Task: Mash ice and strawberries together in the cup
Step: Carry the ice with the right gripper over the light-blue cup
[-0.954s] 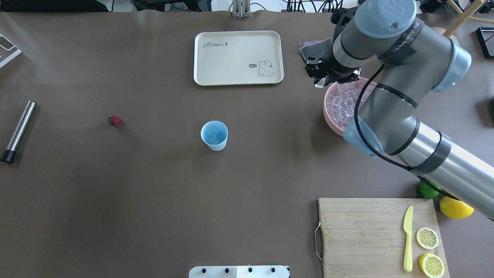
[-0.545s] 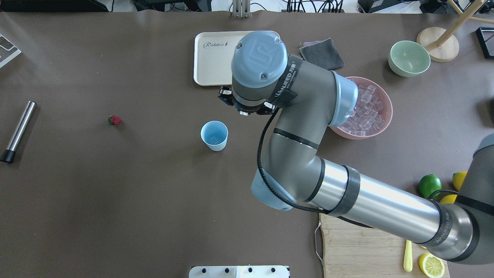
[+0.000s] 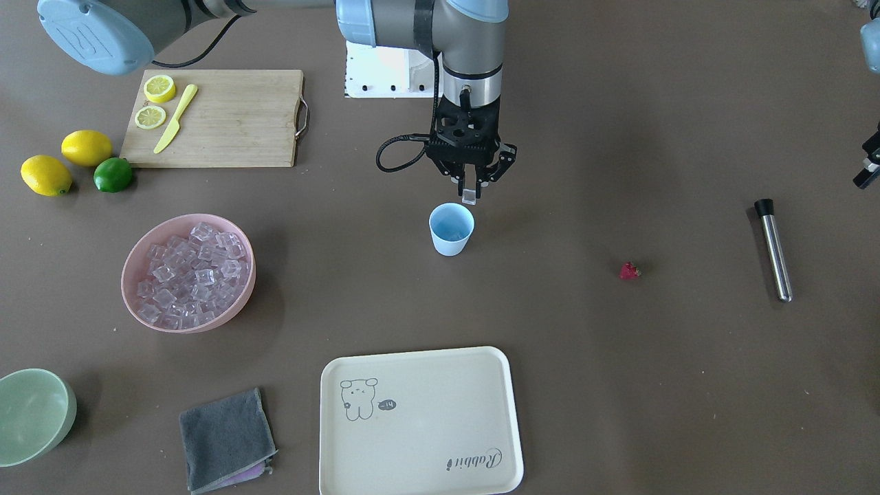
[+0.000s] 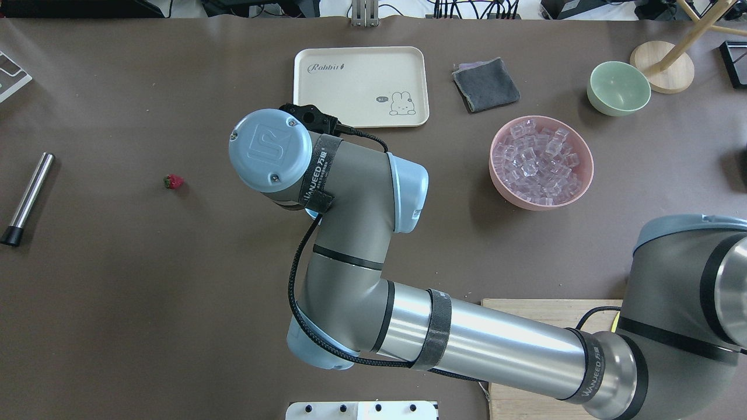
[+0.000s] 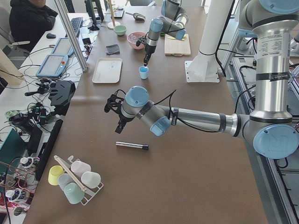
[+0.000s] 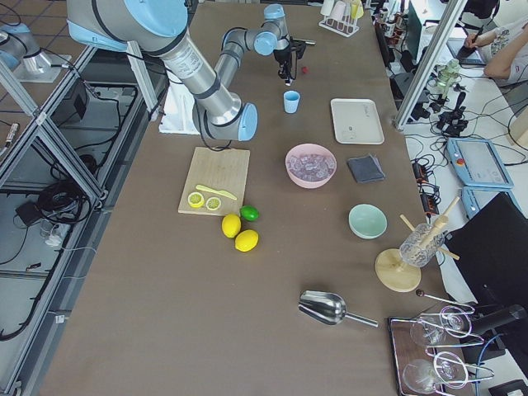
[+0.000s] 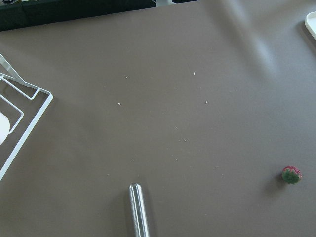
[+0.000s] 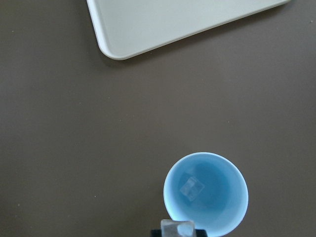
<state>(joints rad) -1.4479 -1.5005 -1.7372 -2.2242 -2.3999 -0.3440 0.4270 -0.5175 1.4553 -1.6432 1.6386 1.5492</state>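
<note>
The right end effector [image 3: 470, 187] pinches an ice cube [image 3: 469, 197] just over the cup [image 3: 452, 230]. The left end effector [image 3: 867, 165] is open and holds nothing.

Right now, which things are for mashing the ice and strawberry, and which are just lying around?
For the job: cup, ice in the pink bowl, the cube held in the right hand, strawberry, probably the metal rod for mashing.
Lying about: tray, grey cloth, green bowl, cutting board, yellow knife, lemons, lime.
</note>
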